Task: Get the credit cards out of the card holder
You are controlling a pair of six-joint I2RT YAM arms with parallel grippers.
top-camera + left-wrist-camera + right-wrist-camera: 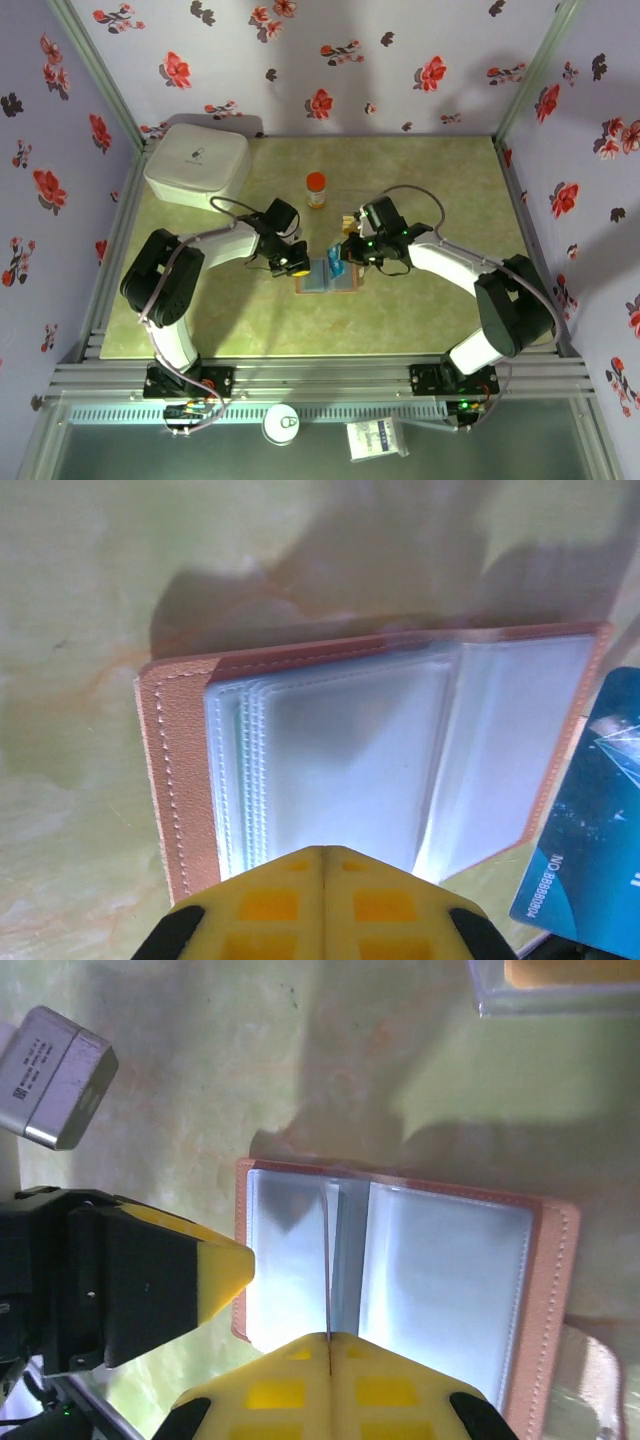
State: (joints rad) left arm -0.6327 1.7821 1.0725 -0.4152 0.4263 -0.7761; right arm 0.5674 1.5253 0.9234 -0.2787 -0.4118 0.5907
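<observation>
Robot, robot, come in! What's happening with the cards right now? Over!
Left gripper shut, tip at open card holder. Right gripper shut, seemingly pinching blue card on edge. Clear box nearby, not touching holder.

A robot test booth in a lab. An aluminium frame (97, 72) holds flowered purple walls (330, 75); the left arm (165, 285) and right arm (505, 305) are bolted to a metal rail (320, 378) beside the green tabletop (430, 310).

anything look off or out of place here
Nothing spilled or damaged. The one oddity: a blue card stands on edge above the open card holder, apparently pinched in the shut right gripper, rather than sitting in a sleeve.
</observation>
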